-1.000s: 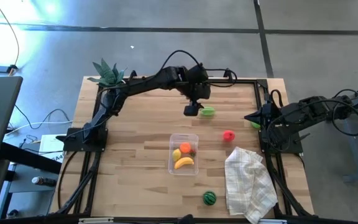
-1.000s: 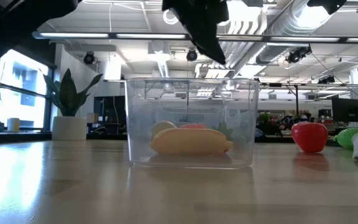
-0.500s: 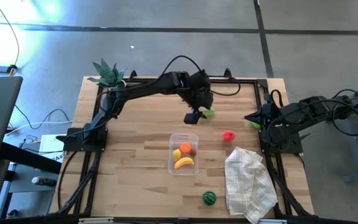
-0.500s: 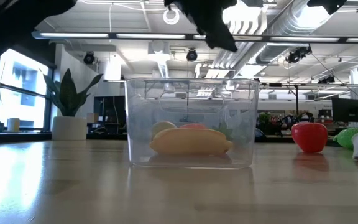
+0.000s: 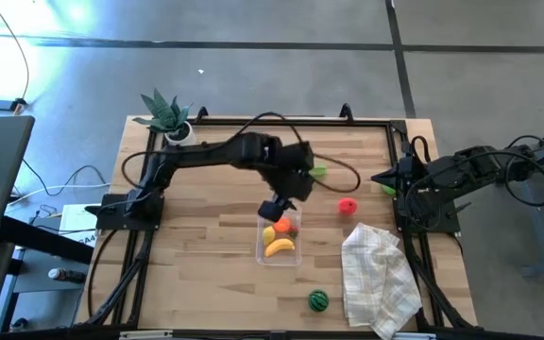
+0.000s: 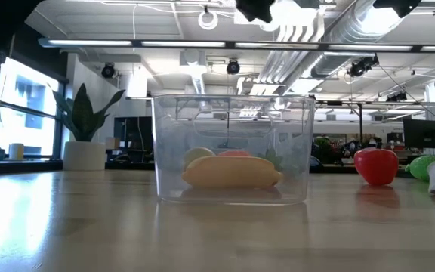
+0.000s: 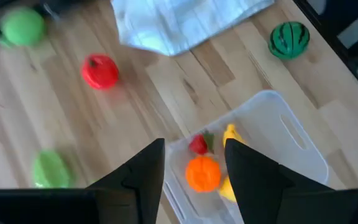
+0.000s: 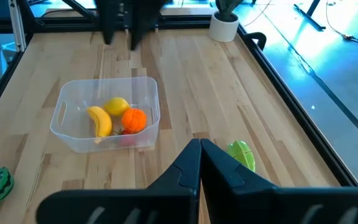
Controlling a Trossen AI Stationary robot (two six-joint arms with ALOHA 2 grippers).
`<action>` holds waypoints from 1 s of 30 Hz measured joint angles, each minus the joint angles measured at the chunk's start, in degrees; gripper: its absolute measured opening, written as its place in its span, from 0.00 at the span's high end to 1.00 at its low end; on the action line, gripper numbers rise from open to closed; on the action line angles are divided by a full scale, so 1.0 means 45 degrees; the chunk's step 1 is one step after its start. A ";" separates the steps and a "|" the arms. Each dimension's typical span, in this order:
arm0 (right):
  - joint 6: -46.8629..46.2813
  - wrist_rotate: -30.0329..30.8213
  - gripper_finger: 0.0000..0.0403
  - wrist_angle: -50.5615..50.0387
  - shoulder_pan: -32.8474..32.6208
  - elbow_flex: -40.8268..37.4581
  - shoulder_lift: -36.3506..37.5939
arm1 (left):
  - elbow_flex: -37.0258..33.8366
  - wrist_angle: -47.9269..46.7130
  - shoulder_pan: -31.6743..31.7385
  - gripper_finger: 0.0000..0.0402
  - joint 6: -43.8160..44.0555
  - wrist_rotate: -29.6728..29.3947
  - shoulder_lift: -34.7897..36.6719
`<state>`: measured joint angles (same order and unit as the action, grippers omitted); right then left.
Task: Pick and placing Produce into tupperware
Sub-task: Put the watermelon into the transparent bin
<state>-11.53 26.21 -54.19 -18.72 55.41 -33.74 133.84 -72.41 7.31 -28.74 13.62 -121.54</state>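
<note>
Since the left tool (image 5: 274, 208) hangs right over the far end of the tub (image 5: 261, 242) with its fingers apart and nothing between them, my worry is a bump. If it drops much lower it could clip the rim and shove the light tub across the desk (image 5: 206, 227), or tip out what's inside. The round pieces would probably roll if nudged too.

From the tool outward: the orange (image 7: 202, 173) and banana (image 5: 280, 247) sit in the tub below it. The pale green piece (image 5: 317, 172) lies near, on the far side, and the red piece (image 5: 348, 205) off toward the right arm. The watermelon (image 5: 318, 300) is well apart at the near edge, beside the cloth (image 5: 381, 274). The right tool (image 8: 199, 149) is parked at the desk's right edge, clenched and empty.
</note>
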 joint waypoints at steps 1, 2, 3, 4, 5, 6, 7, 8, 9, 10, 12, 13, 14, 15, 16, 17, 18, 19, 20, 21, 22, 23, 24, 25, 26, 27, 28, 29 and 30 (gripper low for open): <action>0.0000 0.0000 1.00 0.0000 0.0000 -0.0002 0.0000 | 0.0000 -0.0081 -0.0198 0.62 -0.0014 -0.0331 0.0234; 0.0000 -0.0004 1.00 0.0000 -0.0004 0.0002 0.0000 | 0.0000 -0.0335 -0.0385 0.62 -0.0044 -0.0680 0.0489; 0.0000 -0.0002 1.00 -0.0005 0.0000 0.0002 0.0000 | 0.0000 -0.0493 -0.0619 0.62 -0.0094 -0.1064 0.0796; 0.0000 0.0000 1.00 -0.0005 0.0000 0.0000 0.0000 | 0.0008 -0.0640 -0.0850 0.63 -0.0139 -0.1465 0.1087; 0.0000 -0.0003 1.00 -0.0005 -0.0004 -0.0002 0.0000 | 0.0019 -0.0846 -0.1060 0.63 -0.0194 -0.1938 0.1367; 0.0000 0.0000 1.00 -0.0005 -0.0005 -0.0001 0.0000 | 0.0016 -0.1117 -0.1243 0.64 -0.0211 -0.2372 0.1655; 0.0000 -0.0004 1.00 -0.0005 -0.0003 0.0002 0.0000 | 0.0005 -0.1451 -0.1453 0.64 -0.0224 -0.2794 0.1928; 0.0000 -0.0002 1.00 -0.0003 -0.0003 -0.0002 0.0000 | 0.0005 -0.1592 -0.1659 0.65 -0.0227 -0.3221 0.2157; 0.0000 0.0001 1.00 0.0000 -0.0001 0.0001 0.0000 | 0.0004 -0.1709 -0.1822 0.65 -0.0226 -0.3598 0.2463; 0.0000 -0.0001 1.00 -0.0002 -0.0002 -0.0002 0.0000 | -0.0005 -0.2112 -0.1960 0.66 -0.0217 -0.3930 0.2813; 0.0000 -0.0001 1.00 0.0000 0.0000 0.0000 0.0000 | 0.0013 -0.2354 -0.2191 0.67 -0.0186 -0.4520 0.3407; 0.0000 -0.0002 1.00 0.0000 -0.0001 -0.0002 -0.0001 | -0.0020 -0.2564 -0.2257 0.68 -0.0141 -0.4725 0.3731; 0.0000 -0.0004 1.00 0.0000 -0.0003 -0.0002 -0.0004 | -0.0131 -0.2693 -0.2319 0.68 -0.0088 -0.4918 0.3993; 0.0000 0.0001 1.00 -0.0001 0.0000 0.0002 0.0001 | -0.0310 -0.2604 -0.2324 0.69 -0.0048 -0.5026 0.4312; 0.0000 -0.0004 1.00 -0.0005 0.0000 0.0002 0.0005 | -0.0616 -0.2543 -0.2330 0.70 0.0060 -0.5114 0.4690; 0.0000 -0.0004 1.00 -0.0005 -0.0005 0.0002 -0.0010 | -0.1053 -0.2433 -0.2303 0.70 0.0179 -0.5194 0.5068; 0.0000 0.0005 1.00 -0.0005 0.0000 0.0000 0.0001 | -0.1612 -0.2203 -0.2297 0.71 0.0337 -0.5255 0.5543; 0.0000 -0.0003 1.00 -0.0005 -0.0004 -0.0002 0.0019 | -0.2378 -0.1845 -0.2297 0.71 0.0569 -0.5452 0.6090; 0.0000 -0.0003 1.00 -0.0001 -0.0004 -0.0002 0.0007 | -0.3261 -0.1224 -0.2288 0.71 0.0840 -0.5640 0.6663; 0.0000 -0.0001 1.00 0.0000 0.0000 -0.0002 0.0005 | -0.4317 -0.0481 -0.2283 0.72 0.1145 -0.5769 0.7355; 0.0000 -0.0001 1.00 0.0000 -0.0001 0.0001 0.0005 | -0.5538 0.0316 -0.2287 0.72 0.1449 -0.5886 0.8044; 0.0000 -0.0002 1.00 0.0000 -0.0003 0.0002 0.0005 | -0.6884 0.1514 -0.2288 0.72 0.1802 -0.5970 0.8772; 0.0000 0.0000 1.00 0.0000 0.0000 -0.0002 0.0005 | -0.8201 0.2763 -0.2292 0.72 0.2178 -0.5969 0.9531; 0.0000 0.0000 1.00 0.0000 -0.0005 -0.0002 0.0000 | -0.9631 0.3907 -0.2297 0.72 0.2503 -0.5946 1.0286; 0.0000 0.0001 1.00 0.0000 0.0000 -0.0002 0.0000 | -1.0980 0.5264 -0.2297 0.72 0.2861 -0.5942 1.0952; 0.0000 -0.0003 1.00 0.0000 0.0000 -0.0002 0.0004 | -1.2188 0.6647 -0.2297 0.72 0.3272 -0.5870 1.1647; 0.0000 0.0001 1.00 0.0000 0.0000 0.0002 0.0005 | -1.3339 0.7743 -0.2295 0.72 0.3611 -0.5800 1.2286; 0.0000 0.0001 1.00 0.0000 -0.0001 0.0002 0.0003 | -1.4353 0.8843 -0.2285 0.72 0.3821 -0.5777 1.2819; 0.0000 -0.0002 1.00 -0.0002 0.0000 -0.0002 0.0017 | -1.5205 0.9764 -0.2229 0.72 0.3904 -0.5723 1.3348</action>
<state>-11.53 26.21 -54.20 -18.72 55.40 -33.66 65.42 -28.47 -2.72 -11.17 -12.13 -61.47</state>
